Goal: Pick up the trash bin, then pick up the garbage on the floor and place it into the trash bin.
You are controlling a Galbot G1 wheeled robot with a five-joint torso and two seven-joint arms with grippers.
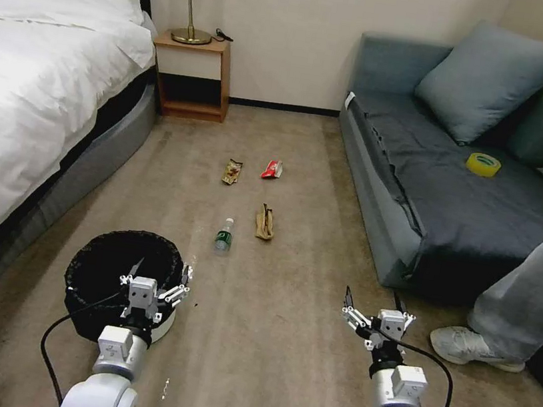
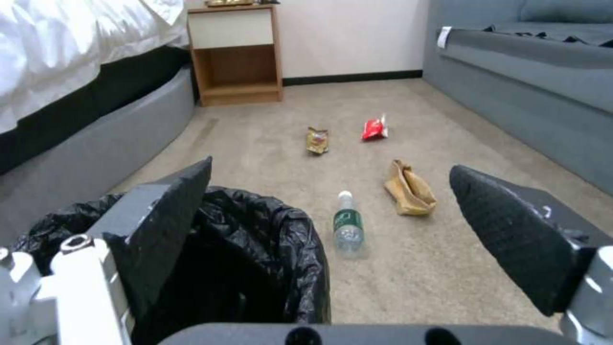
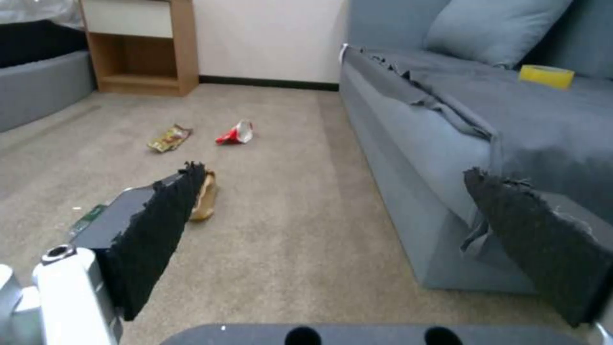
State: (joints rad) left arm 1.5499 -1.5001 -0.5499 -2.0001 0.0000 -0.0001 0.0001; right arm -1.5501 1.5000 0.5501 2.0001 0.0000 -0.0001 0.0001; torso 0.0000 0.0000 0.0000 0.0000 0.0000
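White bedding on the bed point(image 1: 28, 68) fills the far left, with the wooden nightstand point(image 1: 195, 75) at its head against the wall. Low on the left sits the trash bin point(image 1: 102, 260), black bag crinkled over its rim, standing on the carpet point(image 1: 275, 366) beside the bed. The left claw point(image 1: 160, 277) hangs right over the bin's near-right rim, spread wide; in the left wrist view one finger point(image 2: 172, 215) sits over the bag's opening and the other is out over bare carpet. Moving right, the litter lies in a loose square mid-floor, all pieces apart: the clear bottle point(image 1: 224, 235) with its green label nearest the bin, the tan wrapper point(image 1: 265, 223) just right of it, the gold-brown packet point(image 1: 232, 172) and the red-white packet point(image 1: 272, 169) farther back. Next, the right claw point(image 1: 376, 306) hovers above open carpet, also spread wide, gripping nothing, near the front of the grey sofa point(image 1: 419, 204). On the sofa seat rests a yellow tape roll point(image 1: 483, 164). At the far right edge, a person's leg and shoe stand on the floor.
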